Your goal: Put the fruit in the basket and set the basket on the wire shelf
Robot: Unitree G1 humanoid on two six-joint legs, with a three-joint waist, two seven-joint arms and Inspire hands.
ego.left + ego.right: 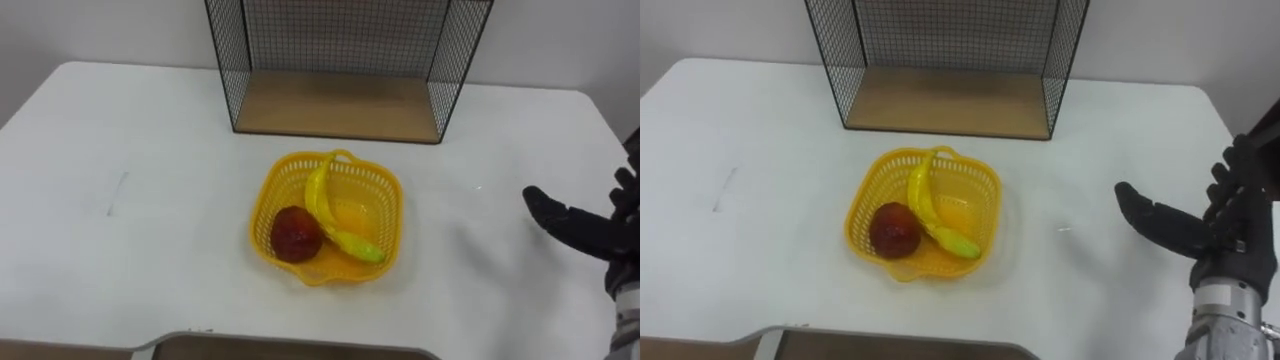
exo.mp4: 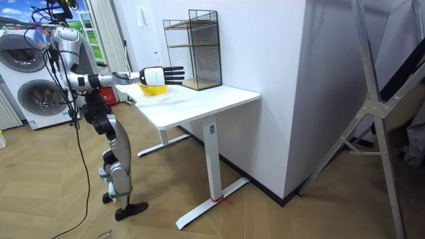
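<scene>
Fruit loaded: banana [image 1: 322, 195] & apple [image 1: 296, 236] in basket [image 1: 386, 196], mid table [image 1: 150, 140], just short of shelf [image 1: 340, 105]. Right hand [image 1: 585, 228] empty, fingers spread wide, well apart. Rec.: grip rim firmly, lift level.

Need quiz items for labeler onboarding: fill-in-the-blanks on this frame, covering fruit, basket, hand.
1. The yellow basket holds a red apple and a ____.
2. The basket stands on the white ____, in front of the wire shelf.
3. The right hand, off to the basket's right, is ____ and holds nothing.
Missing: banana; table; open.
</scene>
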